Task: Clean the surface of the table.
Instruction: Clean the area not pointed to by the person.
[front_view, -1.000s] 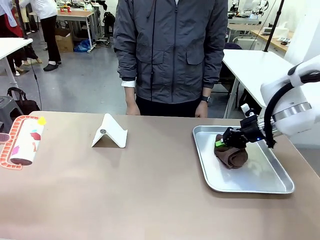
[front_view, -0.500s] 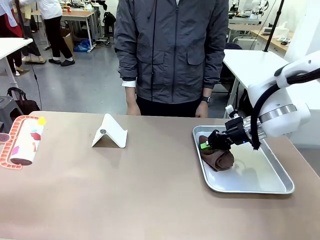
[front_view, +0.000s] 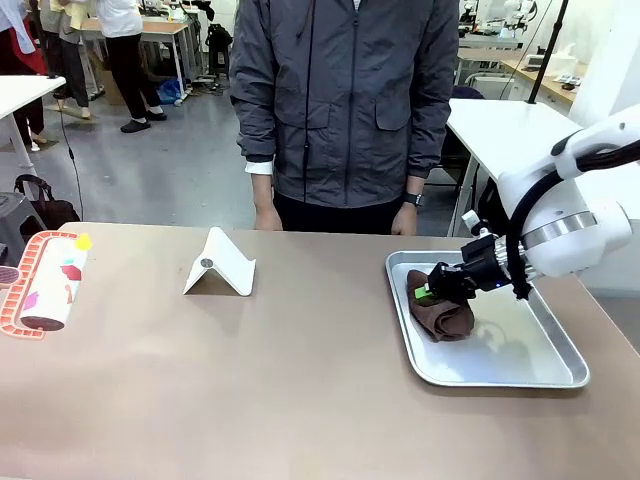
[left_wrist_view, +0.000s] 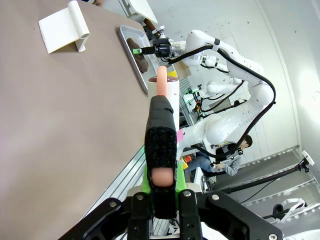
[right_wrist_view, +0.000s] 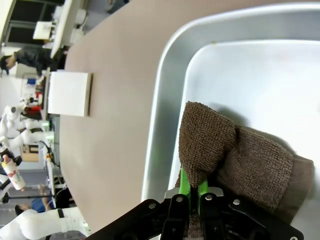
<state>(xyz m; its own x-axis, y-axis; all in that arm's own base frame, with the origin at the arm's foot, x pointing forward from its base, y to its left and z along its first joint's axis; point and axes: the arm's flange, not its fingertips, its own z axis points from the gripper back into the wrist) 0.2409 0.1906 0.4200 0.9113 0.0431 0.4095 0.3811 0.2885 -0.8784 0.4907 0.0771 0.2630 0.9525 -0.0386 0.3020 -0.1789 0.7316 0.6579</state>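
The brownish-taupe table (front_view: 300, 390) spreads across the front view. On its right side a brown cloth (front_view: 447, 316) lies bunched in a shiny metal tray (front_view: 540, 377). My right gripper (front_view: 428, 290) is shut on the cloth's upper fold. The right wrist view shows the green pads (right_wrist_view: 185, 182) pinching the towelling cloth (right_wrist_view: 250, 160) above the tray (right_wrist_view: 165, 75). My left gripper (left_wrist_view: 161, 125) is shut on a pink-handled white roller (left_wrist_view: 167, 87). That roller (front_view: 48, 282) shows at the table's left edge in the front view.
A white folded stand (front_view: 220, 265) sits at the table's back left of centre. A person in a grey jacket (front_view: 345, 100) stands at the far edge, hands hanging by the table. A white-topped table (front_view: 500, 130) stands behind the tray.
My right gripper dragged the cloth leftward across the tray, then came back a little to the right. The cloth stays pinched. The roller at the left has not moved.
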